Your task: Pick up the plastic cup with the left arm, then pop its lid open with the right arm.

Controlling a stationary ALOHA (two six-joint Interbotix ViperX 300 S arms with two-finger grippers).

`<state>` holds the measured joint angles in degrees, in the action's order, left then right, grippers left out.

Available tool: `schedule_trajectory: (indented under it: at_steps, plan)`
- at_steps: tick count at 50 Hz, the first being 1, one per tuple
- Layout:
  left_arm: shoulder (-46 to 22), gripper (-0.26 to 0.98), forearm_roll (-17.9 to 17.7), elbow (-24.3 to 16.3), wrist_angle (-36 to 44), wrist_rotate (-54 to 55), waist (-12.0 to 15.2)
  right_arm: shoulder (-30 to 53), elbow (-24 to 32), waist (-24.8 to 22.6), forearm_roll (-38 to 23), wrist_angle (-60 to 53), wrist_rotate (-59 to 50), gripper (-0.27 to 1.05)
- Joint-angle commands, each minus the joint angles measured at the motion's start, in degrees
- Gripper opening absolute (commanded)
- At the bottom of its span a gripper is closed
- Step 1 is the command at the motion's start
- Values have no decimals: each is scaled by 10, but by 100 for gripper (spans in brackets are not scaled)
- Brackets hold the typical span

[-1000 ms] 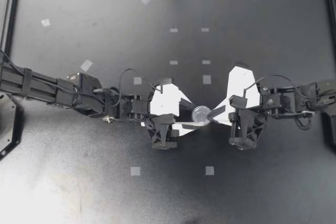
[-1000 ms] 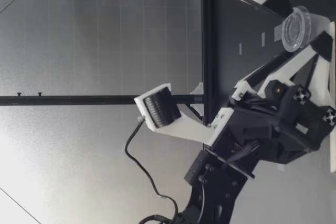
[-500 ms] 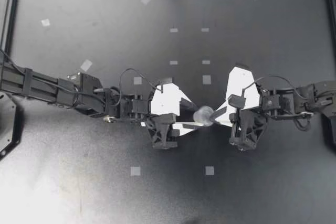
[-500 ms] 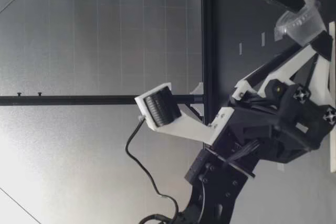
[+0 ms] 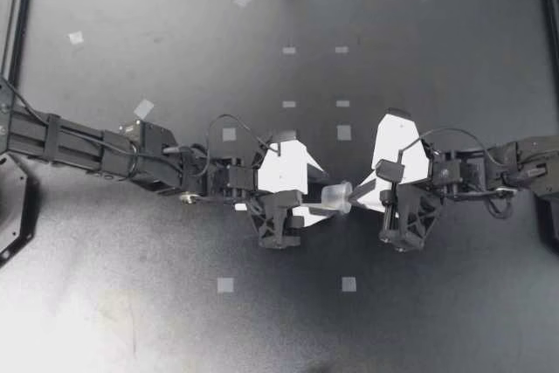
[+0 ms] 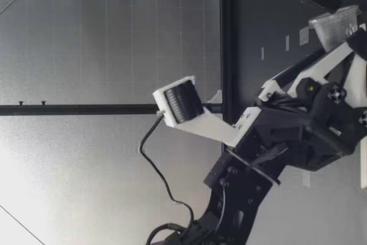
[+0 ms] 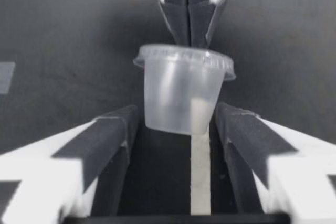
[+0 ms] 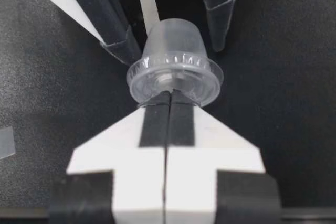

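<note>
Since a second ago the clear plastic cup (image 5: 338,196) has tipped over. It showed its round lid to the top camera then and was leaning half a second ago. Now it lies on its side, with the lid end toward the right pincer (image 5: 356,190) and the base end toward the left pincer (image 5: 326,197). The left arm has crept a little toward the middle of the counter (image 5: 419,321). The right arm has hardly shifted.

Right pincer: in the right wrist view its fingers (image 8: 152,124) are drawn tight together. Their tips only press against the cup's lid, so it does not have hold of the cup. The left wrist view shows the same, with the two dark tips pressed together just beyond the lid.

Left pincer: the cup's narrower base end sits at its tip. This pincer does not have hold of the cup.

Cup: small and tapered, with a snap-on lid that is flanged and ribbed round the edge. The wall is see-through, and the dark counter and a white strip show behind it. In the low view the cup (image 6: 337,26) lies between the two pincers, on the counter.

Surroundings: pale tape squares (image 5: 225,285) are dotted over the black counter, all well apart from the cup.
</note>
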<state>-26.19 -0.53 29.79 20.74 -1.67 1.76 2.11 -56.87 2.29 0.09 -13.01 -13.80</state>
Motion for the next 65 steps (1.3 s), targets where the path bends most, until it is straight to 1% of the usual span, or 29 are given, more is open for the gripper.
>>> schedule_trajectory:
  at_steps: [1,5,13,18,24,29,33,37,38,40,41,42,46,48,51,56,60,65]
  plan:
    - [11,57,3,-12,-6,0,2,-5,9,4,0,-5,2,-7]
    - [11,51,4,-14,-10,0,2,-6,9,4,0,-5,2,-7]
    - [17,32,8,-14,-15,0,3,-12,6,4,0,-5,0,-7]
    - [23,23,8,-14,-26,1,2,-22,6,4,0,0,-4,-7]
    - [54,16,8,-3,-36,0,2,-71,2,4,2,22,-17,-7]
    - [105,15,8,23,-9,0,2,-141,-11,4,2,33,-50,-5]
    - [154,15,8,58,57,0,2,-207,-32,4,2,28,-92,0]
    - [198,15,7,106,166,2,2,-271,-62,4,3,-6,-153,13]
    - [209,15,7,125,211,3,2,-284,-70,4,3,-18,-170,16]
    - [221,15,6,148,273,4,2,-313,-92,4,2,-61,-211,27]
    - [228,15,4,164,320,4,2,-323,-102,4,2,-81,-228,32]
    - [230,15,4,175,352,4,2,-337,-115,4,2,-115,-252,40]
    - [231,15,4,214,470,9,2,-359,-152,4,3,-222,-315,63]
    - [225,15,4,229,516,12,2,-359,-162,4,4,-274,-334,71]
    - [215,15,4,234,539,16,2,-338,-163,4,14,-323,-348,71]
    - [199,15,4,219,530,18,2,-280,-139,4,21,-353,-365,69]
    - [187,15,4,199,508,15,2,-214,-105,4,17,-375,-377,69]
    - [180,15,4,178,475,12,2,-157,-76,4,4,-417,-394,69]
